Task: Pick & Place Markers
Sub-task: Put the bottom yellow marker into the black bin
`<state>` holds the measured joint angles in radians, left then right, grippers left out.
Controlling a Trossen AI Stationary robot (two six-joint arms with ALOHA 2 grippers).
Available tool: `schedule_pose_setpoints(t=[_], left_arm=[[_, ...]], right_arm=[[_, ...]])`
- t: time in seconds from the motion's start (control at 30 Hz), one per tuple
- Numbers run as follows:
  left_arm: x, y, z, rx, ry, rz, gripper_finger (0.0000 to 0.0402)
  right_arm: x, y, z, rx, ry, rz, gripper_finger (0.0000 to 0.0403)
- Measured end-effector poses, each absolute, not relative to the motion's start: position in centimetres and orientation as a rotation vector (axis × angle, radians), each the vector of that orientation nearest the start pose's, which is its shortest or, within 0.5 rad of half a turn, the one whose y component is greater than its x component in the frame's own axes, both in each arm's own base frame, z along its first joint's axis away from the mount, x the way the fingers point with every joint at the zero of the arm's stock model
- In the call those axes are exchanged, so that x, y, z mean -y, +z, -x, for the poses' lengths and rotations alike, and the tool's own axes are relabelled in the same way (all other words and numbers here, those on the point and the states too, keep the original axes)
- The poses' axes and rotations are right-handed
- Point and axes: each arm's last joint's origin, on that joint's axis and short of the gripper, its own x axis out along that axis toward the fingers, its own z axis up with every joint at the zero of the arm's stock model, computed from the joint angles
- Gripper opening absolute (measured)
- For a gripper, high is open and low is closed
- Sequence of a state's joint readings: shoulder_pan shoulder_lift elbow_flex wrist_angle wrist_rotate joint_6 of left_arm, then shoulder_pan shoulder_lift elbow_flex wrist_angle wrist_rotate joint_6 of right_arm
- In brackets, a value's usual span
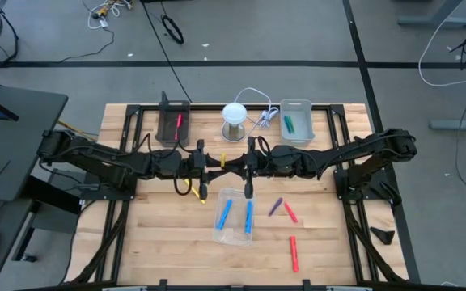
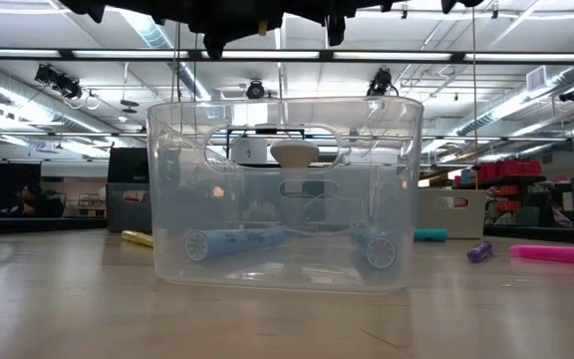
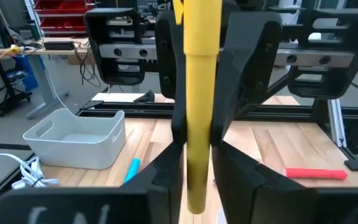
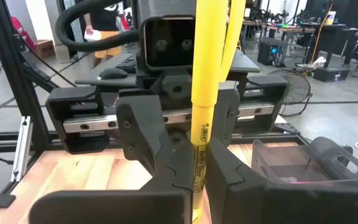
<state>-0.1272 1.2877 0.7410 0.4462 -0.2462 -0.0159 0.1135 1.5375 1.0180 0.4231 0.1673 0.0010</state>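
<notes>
- Wooden desk with a black frame, on a grey floor strewn with cables; both dark arms reach in from the sides and meet over the middle of the desk.
- Left tool is pressed onto a yellow marker, its two fingers touching the barrel on either side.
- Right tool faces it and pinches the same yellow marker further along its length, so the marker is held off the desk between the two tools.
- Clear tray sits just in front of the tools, holding two blue markers lying side by side, apart from each other.
- Purple marker and a red marker lie close together on the bare wood, right of the clear tray; another red one lies nearer the front edge.
- Second yellow marker lies on the desk left of the clear tray.
- Grey tray at the back holds a green marker; the black tray at the back left holds a red stick.
</notes>
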Motion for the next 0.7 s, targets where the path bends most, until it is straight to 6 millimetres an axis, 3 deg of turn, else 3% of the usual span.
schedule_pose_setpoints(t=[0.2, 0.37, 0.7], left_arm=[[2.9, 27.2, -28.1, -0.093, 0.122, -0.009, 0.0033], [2.8, 27.2, -28.1, -0.089, 0.142, -0.008, 0.0032], [2.6, 28.1, -26.9, -0.09, 0.308, 0.025, 0.0033]], right_arm=[[-3.5, 28.9, -34.8, -0.095, -0.054, 0.013, 0.0013], [-3.5, 28.9, -34.8, -0.095, -0.054, 0.025, 0.0022], [-3.2, 28.7, -34.7, -0.121, -0.155, 0.07, 0.0125]])
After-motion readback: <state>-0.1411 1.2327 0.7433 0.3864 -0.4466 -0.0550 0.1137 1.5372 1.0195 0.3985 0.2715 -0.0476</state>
